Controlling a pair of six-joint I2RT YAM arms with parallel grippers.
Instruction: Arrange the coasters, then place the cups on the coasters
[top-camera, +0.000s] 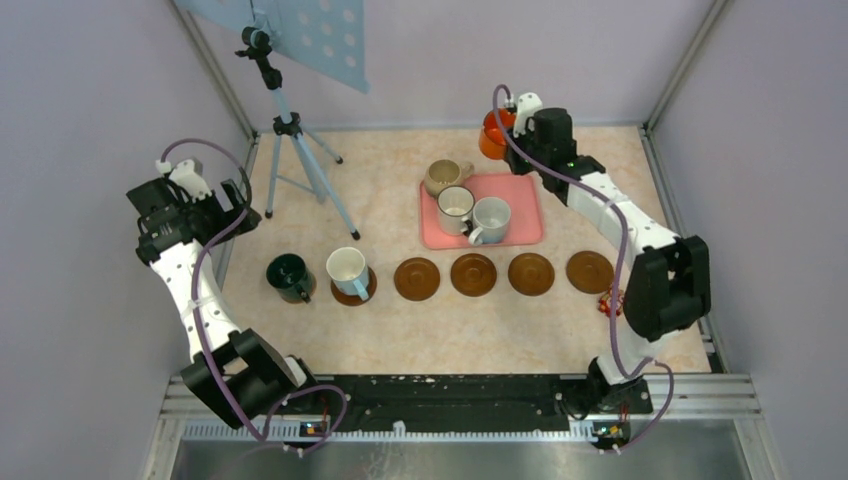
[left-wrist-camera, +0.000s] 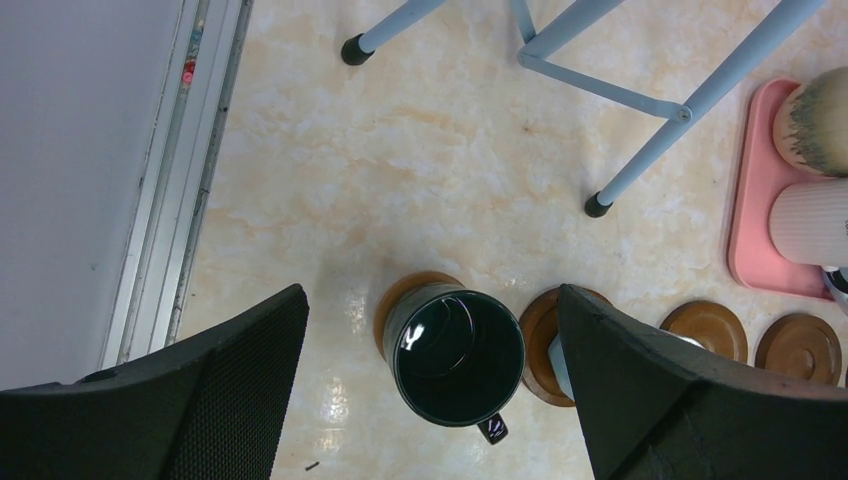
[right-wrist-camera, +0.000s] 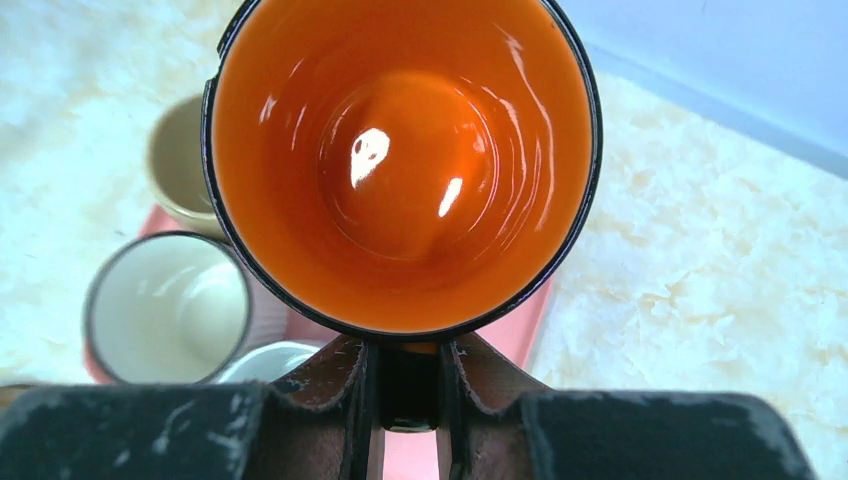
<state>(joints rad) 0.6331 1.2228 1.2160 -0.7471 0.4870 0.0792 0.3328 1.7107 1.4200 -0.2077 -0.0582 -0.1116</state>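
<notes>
Six coasters lie in a row. The leftmost coaster (left-wrist-camera: 398, 300) bears the dark green cup (top-camera: 288, 275) (left-wrist-camera: 460, 355), and the second coaster (top-camera: 358, 292) bears a whitish cup (top-camera: 347, 268). Bare coasters (top-camera: 417, 279) (top-camera: 473, 274) (top-camera: 531, 273) (top-camera: 590, 271) follow to the right. My left gripper (top-camera: 235, 205) (left-wrist-camera: 430, 300) hangs open high above the green cup. The beige cup (top-camera: 445, 176) (right-wrist-camera: 175, 165) and two whitish cups (top-camera: 455, 205) (top-camera: 490, 218) stand on the pink tray (top-camera: 525, 195). My right gripper (top-camera: 505, 125) (right-wrist-camera: 405, 350) is shut on the handle of the orange cup (top-camera: 492, 135) (right-wrist-camera: 400, 160), near the tray's far edge.
A blue tripod (top-camera: 295, 150) stands at the back left, with one foot (left-wrist-camera: 597, 206) close to the coaster row. A small red figurine (top-camera: 608, 303) sits by the right arm's elbow. Metal rails edge the table on the left (left-wrist-camera: 170, 230) and on the right.
</notes>
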